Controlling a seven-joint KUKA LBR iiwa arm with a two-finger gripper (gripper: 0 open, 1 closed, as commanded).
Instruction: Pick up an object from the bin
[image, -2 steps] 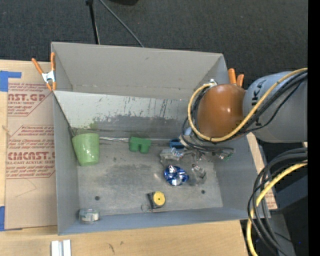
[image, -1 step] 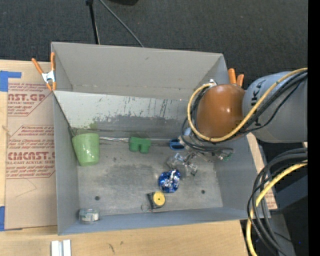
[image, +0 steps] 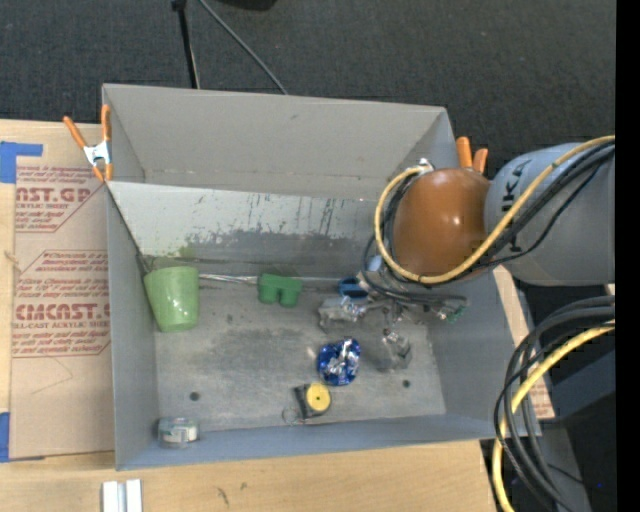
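Arm in from the right, orange cover (image: 440, 222) over the wrist. Gripper (image: 398, 318) low over the right part of the bin (image: 270, 130) floor; how far it is spread: cannot tell. Nearest things: blue piece (image: 352, 288) and silver-grey piece (image: 338, 311) just to its left, small grey piece (image: 398, 350) just in front. Crumpled blue-and-white wrapper (image: 339, 362) and yellow disc (image: 317, 399) nearer the front. Green block (image: 279, 289) mid-floor, green cup (image: 172, 297) on its side at the left wall.

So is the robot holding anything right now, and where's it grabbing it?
Can't tell. The gripper sits low beside a blue crumpled wrapper, and its orange cover hides any hold.
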